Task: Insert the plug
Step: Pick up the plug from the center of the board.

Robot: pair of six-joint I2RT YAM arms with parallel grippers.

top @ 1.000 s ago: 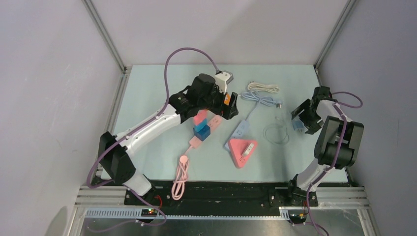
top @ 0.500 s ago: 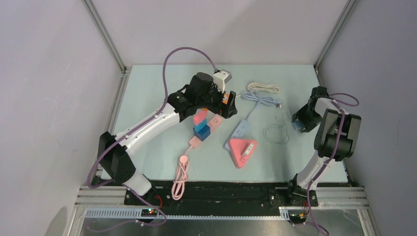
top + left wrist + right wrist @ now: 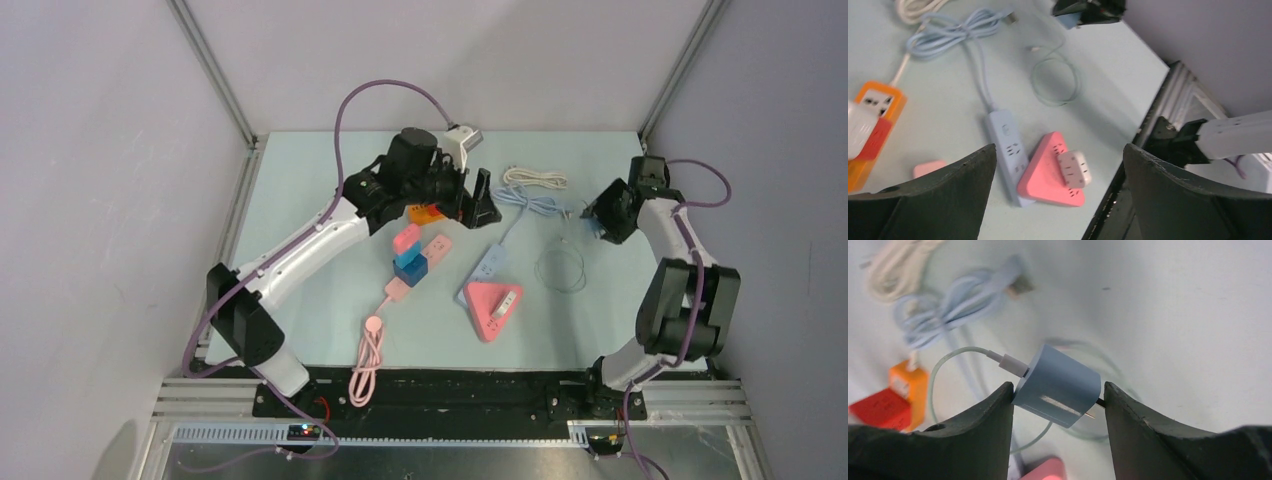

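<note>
We are clamping the blue plug (image 3: 1055, 392) in our right gripper (image 3: 603, 216) at the table's (image 3: 600, 320) three o'clock, while our left gripper (image 3: 1060, 192) is hanging released. Its trailing cable (image 3: 955, 357) could snag and twist the prongs off the power strip (image 3: 1008, 150).

White cable bundle (image 3: 535, 178) at far side of pale green table (image 3: 300, 250), coiled. Orange power strip (image 3: 425, 212) lies flat, left of it. Pink power strip (image 3: 438, 246) near centre, diagonal; pink adapter (image 3: 406, 238) and blue adapters (image 3: 410, 268) plugged in, stacked. Its pink cord (image 3: 368, 360) bundled at near edge. Pink triangular socket block (image 3: 482, 312) to the right, white adapter (image 3: 505, 303) on top.
</note>
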